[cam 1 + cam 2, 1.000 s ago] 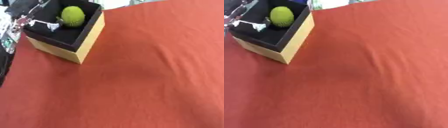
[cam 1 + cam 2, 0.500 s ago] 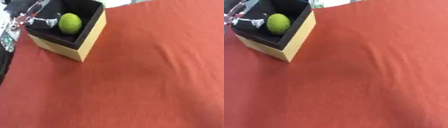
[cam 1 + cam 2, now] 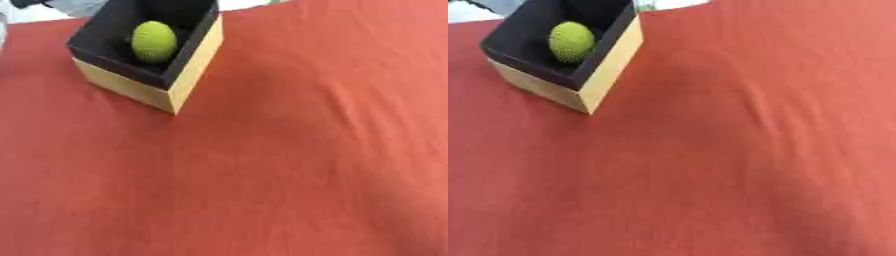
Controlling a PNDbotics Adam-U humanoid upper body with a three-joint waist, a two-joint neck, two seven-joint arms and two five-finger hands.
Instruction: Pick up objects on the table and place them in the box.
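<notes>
- Near field: red tablecloth (image 3: pixel 289 175) bare, wrinkled; no further objects visible to collect.
- Far left: box (image 3: pixel 188 65), tan outside, black inside, holds the yellow-green ball (image 3: pixel 154 41).
- Change: left hand, over the box a second ago, now out of view; its state cannot be told. Right hand unseen. Placement appears complete.

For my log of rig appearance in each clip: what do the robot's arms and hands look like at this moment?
Neither arm nor hand shows in either eye view now, so nothing of their colour, shape, cables or markings can be told. In view are only the box, tan outside and black inside, a yellow-green ball in it, and the red cloth on the table.
</notes>
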